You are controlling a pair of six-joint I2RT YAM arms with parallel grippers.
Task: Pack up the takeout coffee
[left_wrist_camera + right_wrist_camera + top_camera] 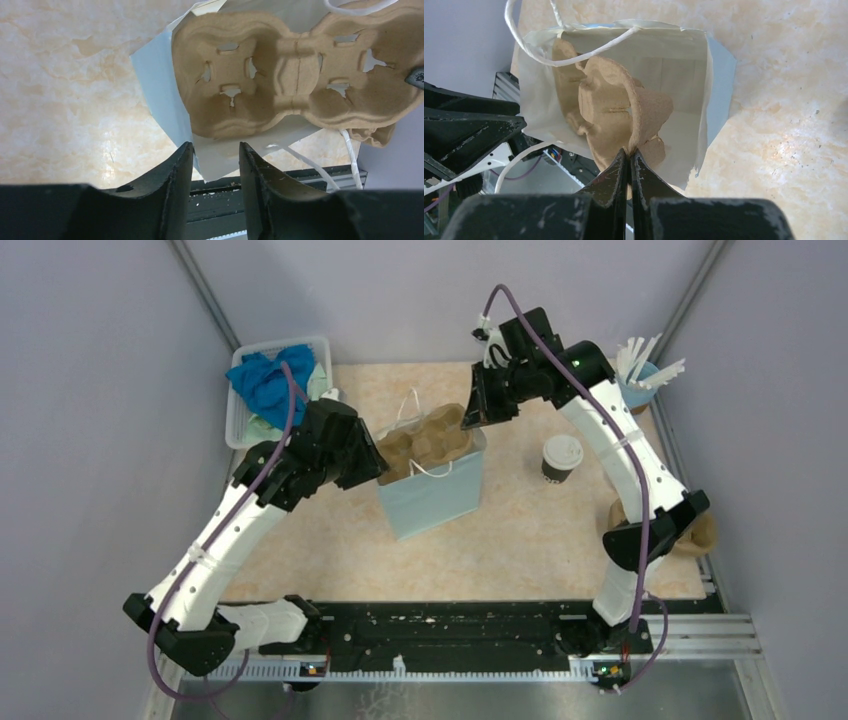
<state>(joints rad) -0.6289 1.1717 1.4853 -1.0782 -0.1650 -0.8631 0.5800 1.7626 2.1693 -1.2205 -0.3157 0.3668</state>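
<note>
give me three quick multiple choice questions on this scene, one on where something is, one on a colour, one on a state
1. Where is the takeout coffee relative to the paper bag?
A. inside it
B. on the table to its right, apart from it
C. lying on top of it

2. What colour is the outside of the bag?
A. light blue
B. red
C. black

3. How is the right gripper?
A. wide open over bare table
B. shut on the edge of the cardboard carrier
C. shut on a bag handle

Answers:
1 B: the top view shows the lidded cup standing on the table, clear of the bag.
2 A: the bag wall facing the top camera is light blue.
3 B: the right wrist view shows both fingers pinched together on the carrier's rim.
</note>
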